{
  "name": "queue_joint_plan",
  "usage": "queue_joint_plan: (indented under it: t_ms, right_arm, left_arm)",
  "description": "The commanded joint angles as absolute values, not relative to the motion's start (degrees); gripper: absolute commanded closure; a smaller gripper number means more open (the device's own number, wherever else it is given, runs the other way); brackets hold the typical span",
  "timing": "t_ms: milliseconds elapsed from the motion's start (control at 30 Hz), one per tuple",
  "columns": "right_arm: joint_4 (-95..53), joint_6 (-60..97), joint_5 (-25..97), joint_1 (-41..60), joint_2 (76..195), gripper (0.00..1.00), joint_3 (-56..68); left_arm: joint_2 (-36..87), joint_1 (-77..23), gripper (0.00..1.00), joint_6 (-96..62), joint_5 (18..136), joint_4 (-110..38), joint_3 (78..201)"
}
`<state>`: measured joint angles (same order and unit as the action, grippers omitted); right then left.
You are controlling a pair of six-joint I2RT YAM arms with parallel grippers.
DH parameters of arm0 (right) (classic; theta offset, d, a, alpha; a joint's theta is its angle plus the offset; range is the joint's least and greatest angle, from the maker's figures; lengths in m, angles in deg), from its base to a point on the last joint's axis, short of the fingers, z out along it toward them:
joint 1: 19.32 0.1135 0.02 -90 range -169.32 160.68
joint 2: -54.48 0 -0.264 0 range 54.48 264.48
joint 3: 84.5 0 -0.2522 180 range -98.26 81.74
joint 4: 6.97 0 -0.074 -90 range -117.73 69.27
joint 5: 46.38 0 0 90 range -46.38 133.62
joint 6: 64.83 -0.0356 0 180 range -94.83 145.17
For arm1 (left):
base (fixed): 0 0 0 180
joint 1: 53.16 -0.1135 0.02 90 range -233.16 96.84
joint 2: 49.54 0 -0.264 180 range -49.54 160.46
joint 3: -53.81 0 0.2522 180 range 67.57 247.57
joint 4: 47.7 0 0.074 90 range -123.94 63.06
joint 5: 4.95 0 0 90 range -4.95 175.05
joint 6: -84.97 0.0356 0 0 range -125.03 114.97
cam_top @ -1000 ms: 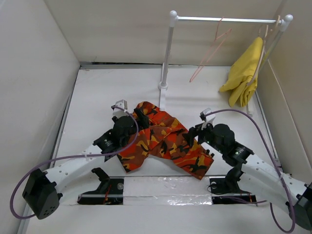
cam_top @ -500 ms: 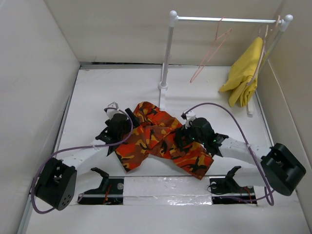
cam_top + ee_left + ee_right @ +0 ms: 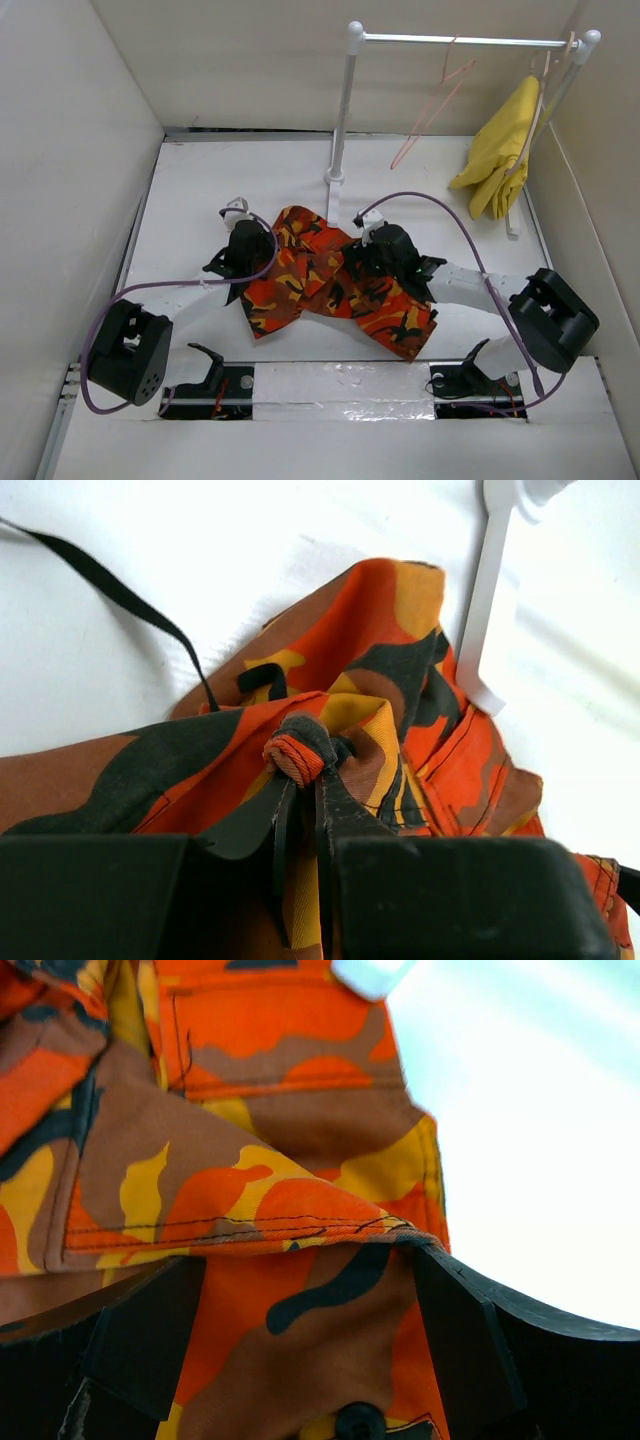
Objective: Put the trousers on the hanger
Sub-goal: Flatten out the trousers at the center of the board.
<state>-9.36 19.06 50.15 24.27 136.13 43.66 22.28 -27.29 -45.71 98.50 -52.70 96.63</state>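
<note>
Top external: both arms have closed in, bunching the trousers at the middle of the desk. Left end effector clenched on a fold; right end effector spread around cloth. Hanger bare by far edge; we judge lifting next.

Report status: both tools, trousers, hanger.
Left tool shut on trousers fold. Right tool open, fabric in its gap. Trousers on table; hanger bare on rail. Yellow garment hangs beside it, apart.

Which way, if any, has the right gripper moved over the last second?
Yes. The right gripper shifted left and away from its base, closer to the rack post.
</note>
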Motion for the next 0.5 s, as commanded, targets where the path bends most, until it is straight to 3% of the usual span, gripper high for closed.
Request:
queue_joint_plan:
  t_ms: [0,467]
  right_arm:
    - [-8.6,21.5,54.0,24.5,138.4,0.1,39.2]
    - [-16.1,26.4,57.8,26.9,136.8,0.04,33.6]
  left_arm:
    - [22.5,-28.2,1.0,-44.7,98.1,-55.9,100.0]
    - [16.6,-30.7,1.0,-42.8,98.3,-51.9,111.1]
